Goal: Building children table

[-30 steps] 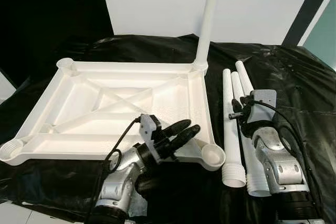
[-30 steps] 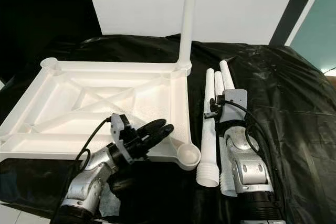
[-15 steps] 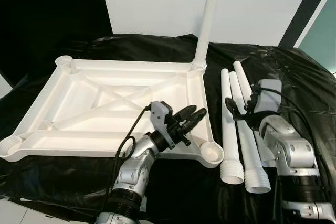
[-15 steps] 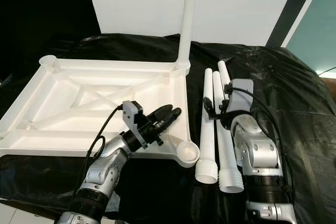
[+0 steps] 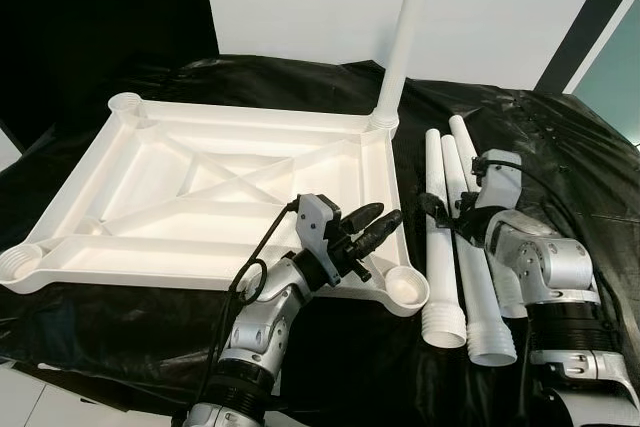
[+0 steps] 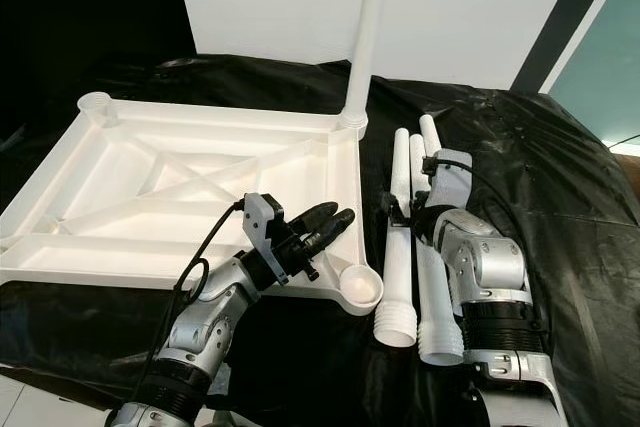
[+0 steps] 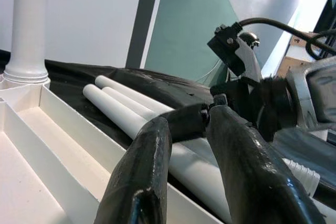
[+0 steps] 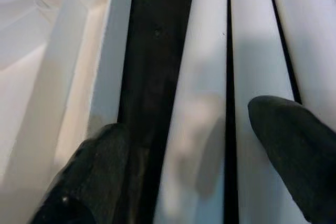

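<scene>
Upside-down white tabletop [image 5: 150, 197] flat on black sheet [image 5: 560, 147], filling 9–12 o'clock of the head view; one leg [image 5: 400, 47] already upright in far corner socket at 12 o'clock. Three loose legs [image 5: 455, 237] side by side on sheet at 3 o'clock, just beside tabletop's right rim, ribbed ends toward robot. Empty near-right socket [image 5: 405, 287] at approx 5 o'clock of tabletop. Right hand [image 8: 184, 171] over the loose legs, fingers spread wide w/ inner leg [image 8: 191, 103] between them, nothing held yet. Left hand [image 5: 372, 229] hovering over tabletop's near-right rim, fingers slightly parted, holding nothing. Main risks, as judgement: legs round and smooth, touching each other, so closing on one prob nudges neighbours, could roll them away across the sheet or toward its edge. Fingers may catch two legs, not one; off-centre pinch → leg swings when lifted and knocks the standing leg. Slack, glossy sheet may let tabletop slide if pushed hard into socket; left hand close enough to brace, also close enough to get bumped. Misaligned ribbed end → jam at socket mouth.
</scene>
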Controlling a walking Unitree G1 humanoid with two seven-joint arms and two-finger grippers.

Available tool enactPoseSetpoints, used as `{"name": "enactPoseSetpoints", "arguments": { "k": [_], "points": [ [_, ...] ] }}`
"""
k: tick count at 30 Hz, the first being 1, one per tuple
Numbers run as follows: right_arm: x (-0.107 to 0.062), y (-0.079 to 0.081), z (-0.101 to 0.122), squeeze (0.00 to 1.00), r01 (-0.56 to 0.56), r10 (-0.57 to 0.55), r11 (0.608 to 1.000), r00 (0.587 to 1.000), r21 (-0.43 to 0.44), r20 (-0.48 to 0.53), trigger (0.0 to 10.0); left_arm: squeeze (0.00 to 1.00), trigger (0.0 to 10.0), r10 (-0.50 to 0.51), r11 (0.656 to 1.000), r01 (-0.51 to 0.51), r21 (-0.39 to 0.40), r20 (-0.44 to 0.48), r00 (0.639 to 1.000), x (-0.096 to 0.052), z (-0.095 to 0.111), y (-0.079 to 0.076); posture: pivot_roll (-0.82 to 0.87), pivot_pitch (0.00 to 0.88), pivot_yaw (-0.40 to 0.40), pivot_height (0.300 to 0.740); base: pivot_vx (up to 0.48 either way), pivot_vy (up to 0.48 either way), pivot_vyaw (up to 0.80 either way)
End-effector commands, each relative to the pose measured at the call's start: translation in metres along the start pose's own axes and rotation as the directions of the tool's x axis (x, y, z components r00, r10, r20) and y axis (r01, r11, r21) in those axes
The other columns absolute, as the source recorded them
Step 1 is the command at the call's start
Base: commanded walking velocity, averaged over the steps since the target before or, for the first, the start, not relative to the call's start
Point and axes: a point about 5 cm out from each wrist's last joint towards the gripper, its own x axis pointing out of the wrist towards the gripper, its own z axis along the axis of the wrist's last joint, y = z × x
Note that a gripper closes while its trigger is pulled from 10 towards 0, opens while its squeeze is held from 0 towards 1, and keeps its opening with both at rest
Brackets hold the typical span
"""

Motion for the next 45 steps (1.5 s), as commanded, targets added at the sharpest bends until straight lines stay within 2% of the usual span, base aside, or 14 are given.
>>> {"name": "enactPoseSetpoints", "arguments": {
  "k": [1,8,11,23,24,25,33,35,36,37,39,40,43,45],
  "points": [
    [0.003,-0.003,-0.011,0.00,0.012,-0.007,0.998,0.997,0.062,-0.076,10.0,0.00,10.0,0.010,1.000,-0.010,0.003,-0.015,1.000,-0.001,-0.004,0.001,0.05,0.000,-0.101,0.740,0.000,0.000,0.00],
    [0.007,-0.004,-0.021,0.00,0.018,0.008,0.989,0.984,0.144,-0.179,10.0,0.00,10.0,0.021,1.000,-0.021,0.004,-0.023,1.000,0.001,-0.007,0.001,0.04,0.000,-0.112,0.740,0.000,0.000,0.00],
    [0.014,-0.014,-0.040,0.00,0.053,0.003,0.980,0.960,0.192,-0.279,10.0,0.00,10.0,0.014,1.000,-0.014,0.009,-0.030,0.999,0.006,-0.010,-0.003,0.05,0.000,-0.105,0.740,0.000,0.000,0.00],
    [0.020,-0.037,-0.057,0.00,0.154,-0.087,0.975,0.930,0.162,-0.358,10.0,0.00,10.0,0.000,1.000,0.001,0.024,-0.059,0.998,0.003,-0.012,-0.001,0.04,0.000,-0.087,0.740,0.000,0.000,0.00],
    [0.020,-0.039,-0.057,0.00,0.163,-0.098,0.973,0.932,0.161,-0.348,2.8,0.00,10.0,-0.003,1.000,0.005,0.027,-0.065,0.998,0.003,-0.013,0.000,0.04,0.000,-0.083,0.740,0.000,0.000,0.00],
    [0.021,-0.039,-0.057,0.00,0.167,-0.106,0.973,0.936,0.162,-0.335,0.0,0.00,10.0,-0.008,0.999,0.010,0.032,-0.070,0.998,0.004,-0.014,-0.001,0.04,0.000,-0.079,0.740,0.000,0.000,0.00],
    [0.029,-0.030,-0.047,0.00,0.187,-0.144,0.959,0.969,0.211,-0.202,0.0,0.00,10.0,-0.012,0.999,0.015,0.041,-0.066,0.998,0.010,-0.011,0.002,0.02,0.000,-0.058,0.740,0.000,0.000,0.00],
    [0.032,-0.016,-0.034,0.00,0.137,-0.121,0.967,0.989,0.214,-0.086,0.0,0.00,10.0,-0.030,0.998,0.033,0.045,-0.074,0.997,0.010,-0.012,0.000,0.01,0.000,-0.047,0.740,0.000,0.000,0.00],
    [0.032,-0.016,-0.034,0.00,0.137,-0.121,0.967,0.989,0.214,-0.086,0.0,0.00,10.0,-0.030,0.998,0.033,0.045,-0.074,0.997,0.010,-0.012,0.000,0.01,0.000,-0.047,0.740,0.000,0.000,0.00],
    [0.033,-0.003,-0.021,0.00,0.075,-0.082,0.971,0.996,0.227,0.025,0.0,0.00,10.0,-0.034,0.998,0.037,0.045,-0.078,0.996,0.010,-0.013,0.000,0.00,0.000,-0.040,0.740,0.000,0.000,0.00],
    [0.031,0.016,-0.005,0.00,-0.012,-0.028,0.973,0.985,0.232,0.171,0.0,0.00,10.0,-0.035,0.998,0.038,0.043,-0.082,0.996,0.010,-0.014,-0.001,0.00,0.000,-0.033,0.740,0.000,0.000,0.00],
    [0.031,0.016,-0.005,0.00,-0.012,-0.028,0.973,0.985,0.232,0.171,0.0,0.00,10.0,-0.035,0.998,0.038,0.043,-0.082,0.996,0.010,-0.014,-0.001,0.00,0.000,-0.033,0.740,0.000,0.000,0.00],
    [0.024,0.037,0.008,0.00,-0.079,0.021,0.981,0.949,0.176,0.313,0.0,0.00,10.0,-0.047,0.998,0.049,0.034,-0.080,0.996,0.012,-0.016,-0.004,-0.01,0.000,-0.022,0.740,0.000,0.000,0.00],
    [0.021,0.040,0.011,0.00,-0.093,0.031,0.983,0.935,0.158,0.352,0.0,0.00,10.0,-0.050,0.998,0.052,0.033,-0.079,0.996,0.013,-0.016,-0.005,-0.01,0.000,-0.021,0.740,0.000,0.000,0.00]
  ]
}}
